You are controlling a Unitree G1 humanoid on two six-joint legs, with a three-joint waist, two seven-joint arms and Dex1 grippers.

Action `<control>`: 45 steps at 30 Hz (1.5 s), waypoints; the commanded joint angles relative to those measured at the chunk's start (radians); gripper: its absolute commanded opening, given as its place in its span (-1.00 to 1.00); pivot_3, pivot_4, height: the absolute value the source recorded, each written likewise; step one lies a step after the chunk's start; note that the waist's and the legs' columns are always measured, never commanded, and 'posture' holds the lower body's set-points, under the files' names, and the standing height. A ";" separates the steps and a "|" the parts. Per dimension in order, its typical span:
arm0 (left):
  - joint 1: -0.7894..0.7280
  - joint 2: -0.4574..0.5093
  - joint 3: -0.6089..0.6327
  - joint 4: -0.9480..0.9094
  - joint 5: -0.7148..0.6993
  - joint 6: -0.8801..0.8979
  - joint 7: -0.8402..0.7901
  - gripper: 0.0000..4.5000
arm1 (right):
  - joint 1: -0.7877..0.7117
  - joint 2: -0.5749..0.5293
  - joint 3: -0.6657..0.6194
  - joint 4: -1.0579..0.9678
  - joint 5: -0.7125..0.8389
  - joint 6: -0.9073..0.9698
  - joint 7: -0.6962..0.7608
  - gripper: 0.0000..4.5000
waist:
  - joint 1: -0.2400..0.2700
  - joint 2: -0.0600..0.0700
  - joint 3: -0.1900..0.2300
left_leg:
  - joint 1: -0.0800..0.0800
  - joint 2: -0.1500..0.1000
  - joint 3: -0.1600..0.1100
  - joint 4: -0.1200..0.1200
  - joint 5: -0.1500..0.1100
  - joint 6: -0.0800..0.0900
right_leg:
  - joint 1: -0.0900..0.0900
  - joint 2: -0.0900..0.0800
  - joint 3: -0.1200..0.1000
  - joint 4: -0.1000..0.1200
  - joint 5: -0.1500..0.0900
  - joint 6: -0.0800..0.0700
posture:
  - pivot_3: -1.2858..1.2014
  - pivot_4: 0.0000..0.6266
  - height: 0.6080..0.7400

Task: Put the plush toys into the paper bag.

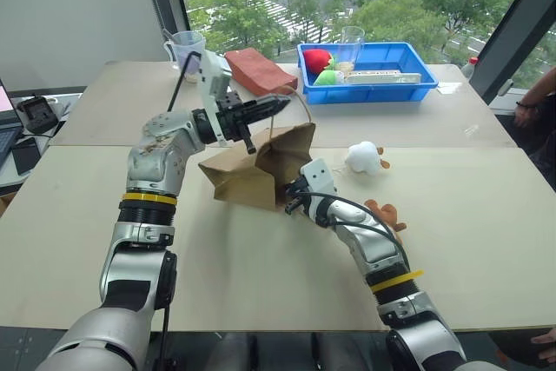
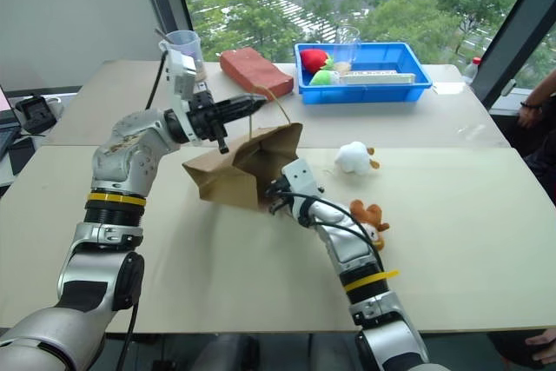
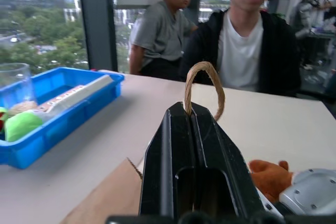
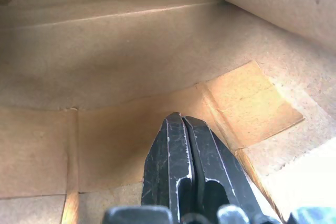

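Note:
The brown paper bag (image 1: 248, 173) lies on its side in the middle of the table, mouth toward the right. My left gripper (image 1: 280, 106) is shut on one cord handle (image 3: 205, 85) and holds the mouth's upper edge up. In the right wrist view my right gripper (image 4: 181, 121) reaches inside the bag, shut and holding nothing, with bare paper all around it. The white plush toy (image 1: 363, 157) sits on the table just right of the bag. The brown-orange plush toy (image 2: 369, 217) lies beside my right forearm, partly hidden by it.
A blue bin (image 1: 417, 84) with red and green round objects stands at the back right. A reddish-brown block (image 1: 259, 69) and a clear plastic cup (image 1: 184, 48) stand behind the bag. Two people (image 3: 241, 40) are at the right side of the table; a person's arm (image 1: 532, 109) shows at the right edge.

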 commanded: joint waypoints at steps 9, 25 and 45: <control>-0.114 0.006 0.179 -0.142 -0.159 0.101 0.235 -1.00 | 0.000 0.017 -0.011 0.056 -0.018 0.067 -0.042 -0.98 | -0.003 0.000 0.000 | 0.002 0.000 -0.001 0.000 0.001 -0.001 | 0.001 0.000 0.001 0.000 0.002 0.000 | 0.03 -0.52 1.00; 0.043 0.020 0.046 -0.243 -0.110 0.057 0.199 -1.00 | -0.016 0.026 -0.019 -0.037 0.048 0.103 0.032 -0.98 | -0.005 0.000 0.000 | 0.005 0.001 -0.001 -0.003 0.002 -0.002 | 0.000 0.007 0.009 -0.001 0.005 -0.002 | 0.03 -0.52 1.00; 0.103 0.064 -0.041 -0.190 -0.026 -0.028 0.055 -1.00 | 0.050 -0.143 -0.297 -0.735 0.456 0.442 0.128 -0.98 | 0.004 0.000 0.001 | 0.000 0.002 -0.001 -0.003 0.002 -0.002 | -0.003 0.008 0.008 -0.004 0.005 -0.002 | 0.03 -0.52 1.00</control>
